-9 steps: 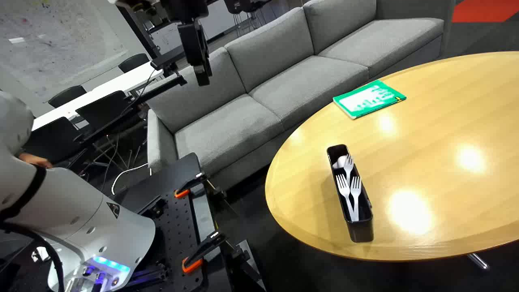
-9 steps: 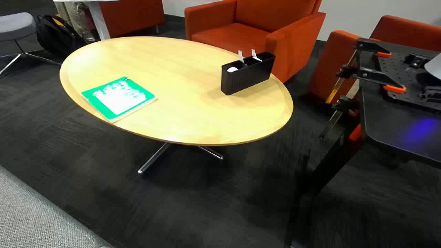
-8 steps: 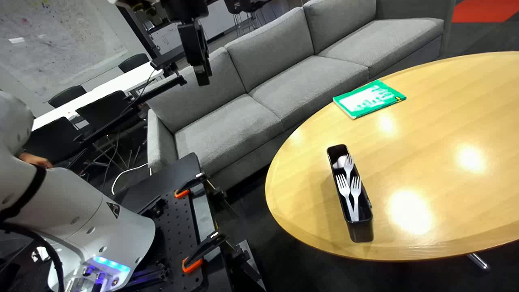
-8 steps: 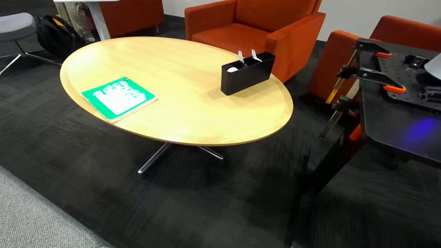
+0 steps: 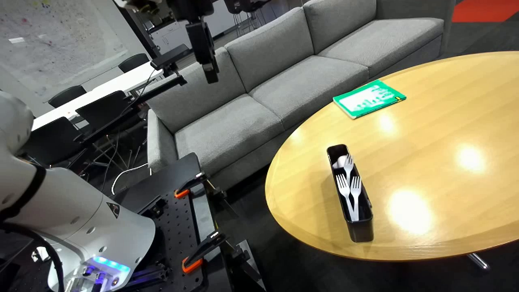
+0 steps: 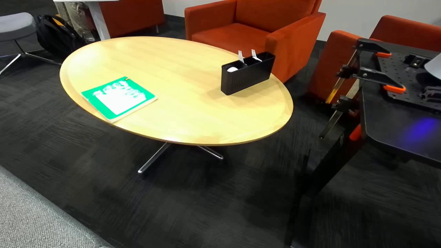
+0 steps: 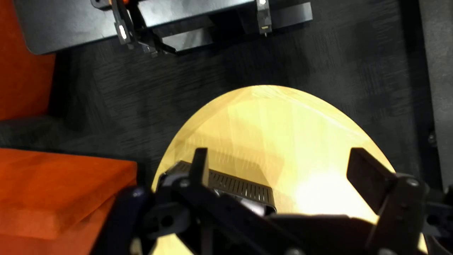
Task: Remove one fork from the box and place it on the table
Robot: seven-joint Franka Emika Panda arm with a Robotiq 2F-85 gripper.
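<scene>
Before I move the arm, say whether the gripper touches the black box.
Apart. In an exterior view, the gripper hangs well away from the black box, the grey sofa showing between them.

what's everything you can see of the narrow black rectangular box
The narrow black rectangular box has an open top, looks like glossy plastic, and shows vertical ribs or slots along a long side. It stands upright on the round light tan wooden table, near its edge. Inside are three white forks, some poking above its rim, and a rounded white piece too unclear to name.

open-top box [image 6: 247, 78], forks [image 6: 240, 56] stick up, tbl [image 6: 182, 86] gap to grn bk [image 6: 120, 98]
</scene>
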